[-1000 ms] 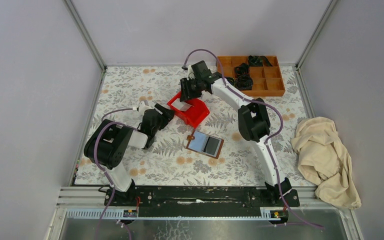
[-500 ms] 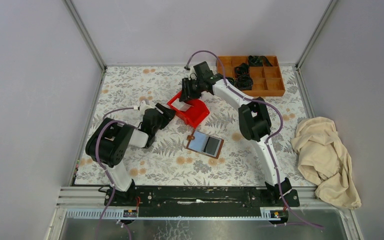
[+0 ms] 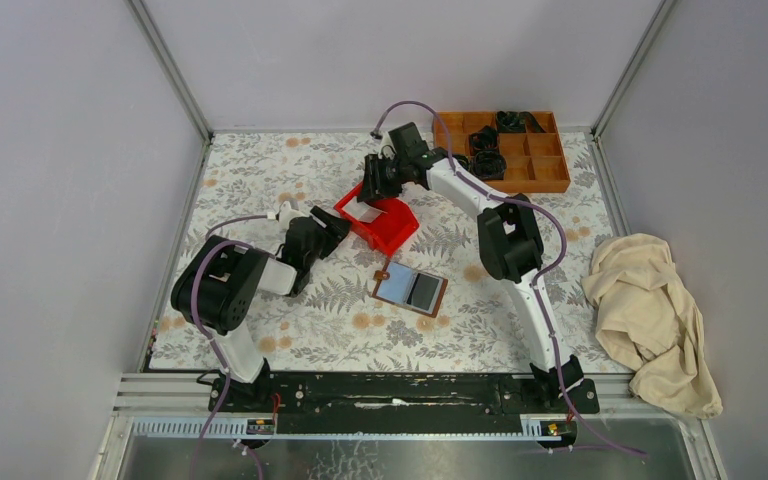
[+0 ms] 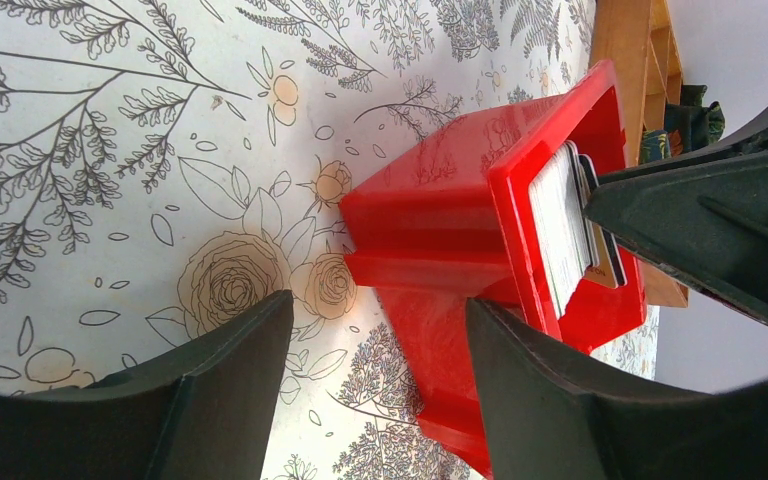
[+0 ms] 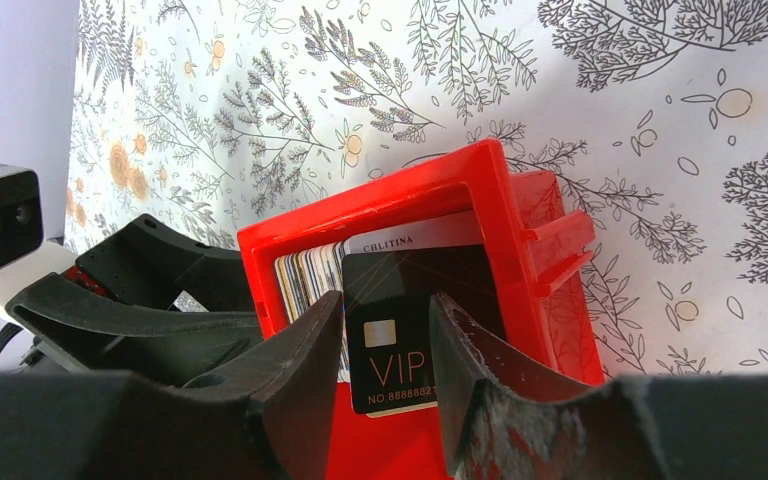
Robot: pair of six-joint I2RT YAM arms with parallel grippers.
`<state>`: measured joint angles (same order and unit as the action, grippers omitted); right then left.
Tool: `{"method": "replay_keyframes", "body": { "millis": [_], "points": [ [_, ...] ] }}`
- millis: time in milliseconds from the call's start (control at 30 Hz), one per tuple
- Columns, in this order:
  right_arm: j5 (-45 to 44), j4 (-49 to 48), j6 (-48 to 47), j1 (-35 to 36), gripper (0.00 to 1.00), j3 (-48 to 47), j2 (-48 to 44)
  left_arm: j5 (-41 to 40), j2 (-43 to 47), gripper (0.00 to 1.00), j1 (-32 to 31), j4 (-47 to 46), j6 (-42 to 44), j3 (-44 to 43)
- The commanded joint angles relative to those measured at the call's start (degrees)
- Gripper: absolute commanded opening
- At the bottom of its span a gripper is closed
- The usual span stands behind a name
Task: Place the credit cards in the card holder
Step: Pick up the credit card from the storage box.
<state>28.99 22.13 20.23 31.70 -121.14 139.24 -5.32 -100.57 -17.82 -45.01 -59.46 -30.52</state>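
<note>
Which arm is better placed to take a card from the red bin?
Right. The right gripper hangs open over the black card standing in the red bin; the left gripper sits low beside it.

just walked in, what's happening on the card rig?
The right gripper hangs open over the red bin. Its fingers sit either side of a black VIP card at the front of the card stack, with no grip yet. The left gripper is open at the bin's other side; whether it touches is unclear. The card holder lies unfolded on the table, nearer the arm bases.
</note>
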Motion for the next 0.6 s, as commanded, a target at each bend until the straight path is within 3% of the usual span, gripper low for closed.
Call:
{"method": "replay_keyframes", "body": {
  "millis": [0, 400, 567],
  "points": [
    [4.7, -0.5, 1.8, 0.6, 0.45, 0.2, -5.1, 0.3, -0.3, 0.70, 0.7, -3.1, -0.3, -1.1],
    [3.2, 0.3, 0.9, 0.9, 0.36, 1.1, -6.9, 0.5, -0.3, 0.70, 0.6, -3.4, -1.0, -1.0],
    [-1.7, 1.7, -1.3, 1.9, 0.31, 1.8, -8.8, 0.5, -0.1, 0.70, 0.6, -3.5, -1.2, -0.9]
  ]
}}
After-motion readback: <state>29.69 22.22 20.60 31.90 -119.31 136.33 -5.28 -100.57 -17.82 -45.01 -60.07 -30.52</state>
